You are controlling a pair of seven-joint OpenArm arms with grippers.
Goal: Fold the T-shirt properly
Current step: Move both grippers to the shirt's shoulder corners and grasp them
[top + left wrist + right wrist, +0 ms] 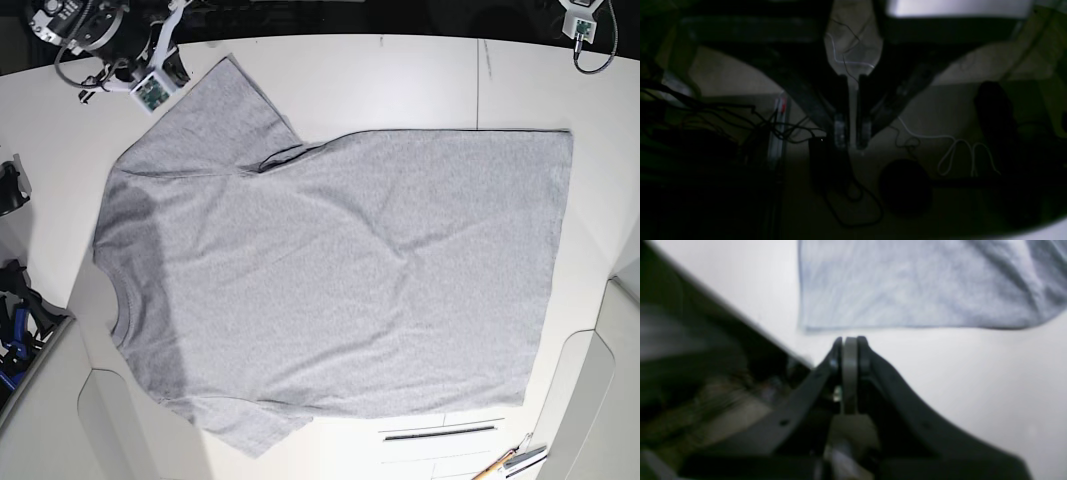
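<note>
Left wrist view: my left gripper (pixel 852 140) hangs off the worktop over a dim floor strewn with cables (pixel 953 156); its jaws stand narrow, a thin gap between them, holding nothing.

Right wrist view: my right gripper (pixel 849 340) sits just short of a hem of the T-shirt (pixel 917 283), jaws pressed together and empty, not touching cloth.

Base view: the T-shirt (pixel 340 280) lies spread flat, plain side up, collar toward the worktop's left edge, bottom hem toward its right edge. Neither arm has hold yet. I judge the first fold needs both jaws opened first, then matched grips on one long side, lifted evenly to avoid dragging wrinkles.
</note>
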